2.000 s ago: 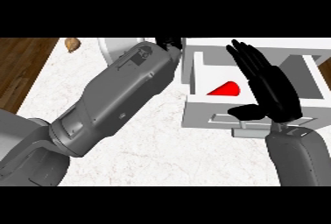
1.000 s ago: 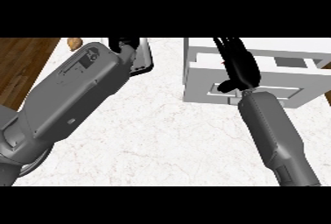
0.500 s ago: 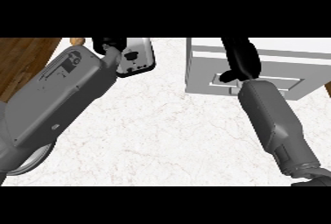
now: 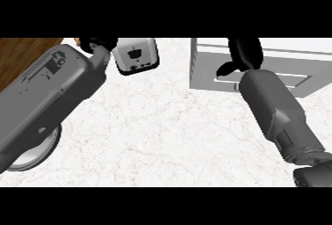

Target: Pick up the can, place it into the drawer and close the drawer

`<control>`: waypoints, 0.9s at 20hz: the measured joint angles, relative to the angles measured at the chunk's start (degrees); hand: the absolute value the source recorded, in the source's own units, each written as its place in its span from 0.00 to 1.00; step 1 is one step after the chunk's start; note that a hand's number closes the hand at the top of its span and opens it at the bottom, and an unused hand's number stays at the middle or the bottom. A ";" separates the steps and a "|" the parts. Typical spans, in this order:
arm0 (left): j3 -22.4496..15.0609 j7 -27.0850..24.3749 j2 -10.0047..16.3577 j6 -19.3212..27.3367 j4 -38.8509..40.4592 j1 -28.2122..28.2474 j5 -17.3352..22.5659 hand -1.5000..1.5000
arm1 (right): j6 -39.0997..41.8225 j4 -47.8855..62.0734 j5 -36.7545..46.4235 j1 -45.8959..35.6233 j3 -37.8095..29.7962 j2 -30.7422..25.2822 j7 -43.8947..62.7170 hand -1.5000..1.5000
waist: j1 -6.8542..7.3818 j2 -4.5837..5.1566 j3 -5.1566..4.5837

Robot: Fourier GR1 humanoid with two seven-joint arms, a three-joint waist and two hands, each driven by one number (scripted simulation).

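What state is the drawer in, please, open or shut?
Shut: the drawer front sits flush, no interior shows; the right hand rests on it.

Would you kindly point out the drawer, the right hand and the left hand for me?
drawer (image 4: 207, 66): head view, on its pale face left of the hand.
right hand (image 4: 243, 53): head view, on the black palm against the drawer.
left hand (image 4: 97, 44): head view, on the black part near the top.

On the counter (image 4: 168, 132), the drawer (image 4: 209, 66) stands rear right, the appliance (image 4: 135, 53) rear left.

One drawer (image 4: 295, 66), one white appliance (image 4: 135, 53), one counter (image 4: 162, 132) and two grey forearms (image 4: 45, 101) (image 4: 279, 110).
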 measured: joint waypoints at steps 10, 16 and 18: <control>0.00 0.99 0.62 0.24 -3.62 2.17 -1.09 0.00 | 3.77 6.36 -0.20 -5.56 -1.26 -0.98 -1.45 0.00 | 1.19 0.96 0.36; 0.52 1.93 1.25 0.54 -4.69 2.33 -1.24 0.00 | 9.10 7.30 -8.45 -7.19 -8.77 -0.37 -9.11 0.00 | 0.66 1.38 0.60; 0.50 2.02 1.35 0.61 -5.20 2.69 -1.35 0.00 | 10.89 7.14 -11.97 -7.29 -12.07 -0.28 -11.85 0.00 | 0.56 1.29 0.54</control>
